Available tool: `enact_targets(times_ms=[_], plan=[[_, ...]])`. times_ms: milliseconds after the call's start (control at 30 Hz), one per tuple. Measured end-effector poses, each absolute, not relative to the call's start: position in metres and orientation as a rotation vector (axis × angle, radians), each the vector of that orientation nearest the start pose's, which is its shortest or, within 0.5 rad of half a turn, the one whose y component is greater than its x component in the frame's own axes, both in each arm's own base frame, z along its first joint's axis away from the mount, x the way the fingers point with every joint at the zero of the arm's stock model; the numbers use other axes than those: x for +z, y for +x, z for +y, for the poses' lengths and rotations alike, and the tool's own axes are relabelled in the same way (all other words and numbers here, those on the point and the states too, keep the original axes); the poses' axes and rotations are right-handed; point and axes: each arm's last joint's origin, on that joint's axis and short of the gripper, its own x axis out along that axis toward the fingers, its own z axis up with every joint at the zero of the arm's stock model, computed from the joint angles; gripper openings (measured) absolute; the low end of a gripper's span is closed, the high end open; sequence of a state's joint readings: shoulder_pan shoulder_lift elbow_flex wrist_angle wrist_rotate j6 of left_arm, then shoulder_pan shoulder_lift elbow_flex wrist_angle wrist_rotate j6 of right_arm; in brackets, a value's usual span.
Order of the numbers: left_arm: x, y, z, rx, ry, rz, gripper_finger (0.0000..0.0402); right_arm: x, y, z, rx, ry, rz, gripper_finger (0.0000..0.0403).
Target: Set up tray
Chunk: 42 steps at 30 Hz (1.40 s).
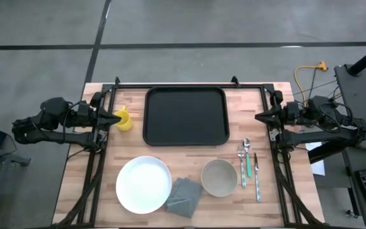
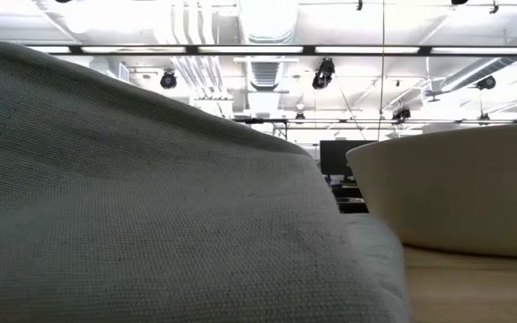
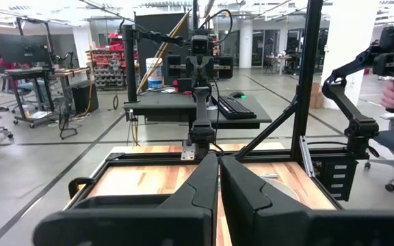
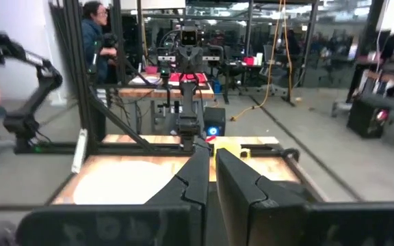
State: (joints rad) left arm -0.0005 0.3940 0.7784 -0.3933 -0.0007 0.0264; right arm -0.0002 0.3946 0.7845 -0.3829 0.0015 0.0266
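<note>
Overhead, tray (image 1: 185, 116) sits between closed, empty left pincer (image 1: 115, 118) and right pincer (image 1: 259, 116).

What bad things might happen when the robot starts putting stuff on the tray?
The fork, spoon and knife lie close together, so grabbing one may well nudge the others.

The grey napkin sits against the white plate and near the bowl; lifting the plate might drag it.

The yellow cup stands well below the shut left gripper, just beside the tray. A quick swing could tip it.
</note>
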Motion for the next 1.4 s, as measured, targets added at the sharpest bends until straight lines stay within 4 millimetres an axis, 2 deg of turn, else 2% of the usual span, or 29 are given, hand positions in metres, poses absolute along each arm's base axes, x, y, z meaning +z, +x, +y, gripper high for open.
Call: enact_targets(times_ms=[100,200,300,433,600,800,933,1100,1233,1400], plan=[[0.353,0.078,0.0,0.0,0.026,-0.003,0.0,0.351,0.078,0.0,0.0,0.083,0.006,0.0018],[0.351,0.078,0.0,0.0,0.025,0.0,0.0,0.339,0.085,0.0,0.002,0.091,0.014,0.0018],[0.342,0.076,0.0,-0.009,0.025,-0.009,0.0,0.326,0.095,0.001,0.016,0.068,-0.083,0.0018],[0.319,0.074,-0.001,-0.031,0.025,-0.053,0.0,0.311,0.104,0.002,0.064,-0.001,-0.224,0.0018],[0.286,0.073,-0.001,-0.03,0.046,-0.037,0.0,0.287,0.112,0.002,0.058,-0.052,-0.212,0.0018],[0.263,0.059,-0.001,-0.017,0.126,-0.109,0.0,0.249,0.119,0.002,0.053,-0.093,-0.244,0.0018],[0.251,0.063,0.0,-0.007,0.123,-0.07,0.0,0.234,0.116,0.002,0.043,-0.116,-0.309,0.0018],[0.244,0.072,0.0,0.004,0.118,-0.02,0.0,0.235,0.107,0.002,0.023,-0.149,-0.323,0.0018],[0.245,0.069,0.0,0.007,0.104,-0.08,0.0,0.232,0.099,0.001,0.016,-0.186,-0.312,0.0018],[0.24,0.072,0.0,0.006,0.057,-0.116,0.0,0.223,0.087,0.002,0.005,-0.231,-0.387,0.0018]])
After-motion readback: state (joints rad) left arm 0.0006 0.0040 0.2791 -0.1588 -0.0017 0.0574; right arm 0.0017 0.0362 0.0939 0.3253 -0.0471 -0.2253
